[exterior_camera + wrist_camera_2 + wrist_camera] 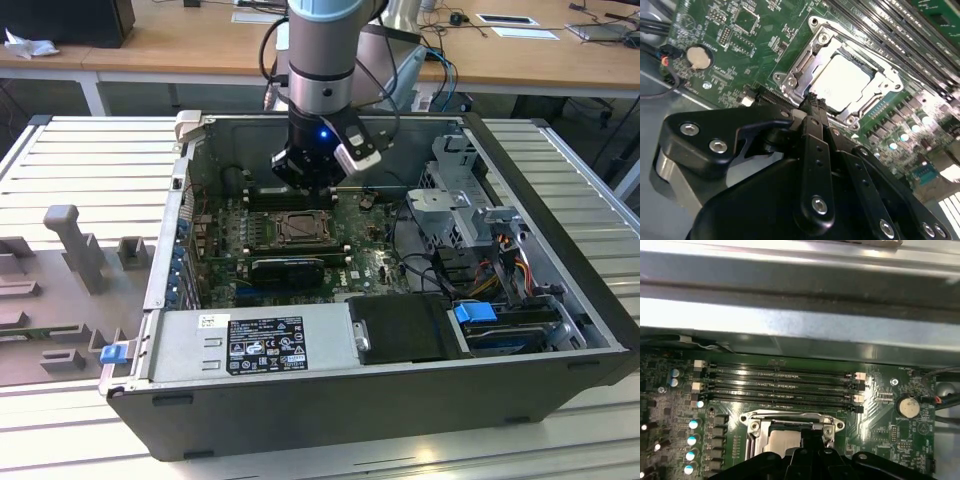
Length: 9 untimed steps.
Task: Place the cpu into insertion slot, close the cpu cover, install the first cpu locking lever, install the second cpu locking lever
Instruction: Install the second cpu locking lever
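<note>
The open computer case (400,400) lies on its side on a ribbed metal bench (90,160), and everything here is placed from the insertion slot (298,229), the metal-rimmed square socket near the middle of the green motherboard (360,265). Above the slot the room is free up to the arm (322,60), which hangs over the case; around it the space is tight. In the first wrist view the long black memory slots (780,385) run just beside the slot's far rim, with the case's grey metal wall (800,330) close beyond them. In the exterior view a long black card (288,268) lies just beside the slot on the near side, a black drive box (405,328) sits farther out, and a cluster of cables (490,270) lies well apart toward the exterior view's right. The cpu (842,82) sits flat inside the slot, its pale silver top showing through the window of the metal frame (812,55). The gripper (812,102) is poised just above the slot's edge, its dark tip near the frame's rim; its fingers are together, and nothing is seen held in it.
</note>
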{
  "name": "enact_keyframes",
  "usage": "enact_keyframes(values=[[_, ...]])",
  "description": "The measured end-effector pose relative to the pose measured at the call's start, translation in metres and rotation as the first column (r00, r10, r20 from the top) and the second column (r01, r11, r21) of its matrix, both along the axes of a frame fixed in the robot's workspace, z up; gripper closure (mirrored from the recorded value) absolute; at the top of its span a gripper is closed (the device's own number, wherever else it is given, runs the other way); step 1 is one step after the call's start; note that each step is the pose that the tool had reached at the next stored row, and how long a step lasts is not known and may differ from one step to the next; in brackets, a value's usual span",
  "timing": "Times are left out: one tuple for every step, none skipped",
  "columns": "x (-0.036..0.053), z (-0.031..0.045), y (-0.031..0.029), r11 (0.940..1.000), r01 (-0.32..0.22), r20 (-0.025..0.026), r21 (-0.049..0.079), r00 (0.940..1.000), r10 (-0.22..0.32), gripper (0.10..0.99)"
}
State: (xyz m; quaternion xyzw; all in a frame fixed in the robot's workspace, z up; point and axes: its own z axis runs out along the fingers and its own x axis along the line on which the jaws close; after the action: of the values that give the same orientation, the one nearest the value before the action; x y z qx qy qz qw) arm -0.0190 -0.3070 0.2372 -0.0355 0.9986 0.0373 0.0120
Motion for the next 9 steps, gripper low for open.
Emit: enact_keyframes(values=[[0.0,0.004,0.0,1.0,0.0,0.0,0.0,1.0,0.0,0.98],[0.0,0.0074,-0.0001,1.0,0.0,0.0,-0.001,1.0,0.0,0.98],[0.0,0.01,-0.0002,1.0,0.0,0.0,-0.002,1.0,0.0,0.98],[0.0,0.0107,-0.0005,1.0,0.0,0.0,-0.002,1.0,0.0,0.98],[0.0,0.0107,-0.0009,1.0,0.0,0.0001,-0.002,1.0,0.0,0.98],[0.0,0.0107,-0.003,1.0,0.0,-0.0001,-0.003,1.0,0.0,0.98],[0.0,0.0107,-0.0047,1.0,0.0,0.0,-0.003,1.0,0.0,0.98],[0.0,0.0107,-0.0058,1.0,0.0,0.0,-0.003,1.0,0.0,0.98],[0.0,0.0107,-0.0068,1.0,0.0,0.0,-0.003,1.0,0.0,0.98]])
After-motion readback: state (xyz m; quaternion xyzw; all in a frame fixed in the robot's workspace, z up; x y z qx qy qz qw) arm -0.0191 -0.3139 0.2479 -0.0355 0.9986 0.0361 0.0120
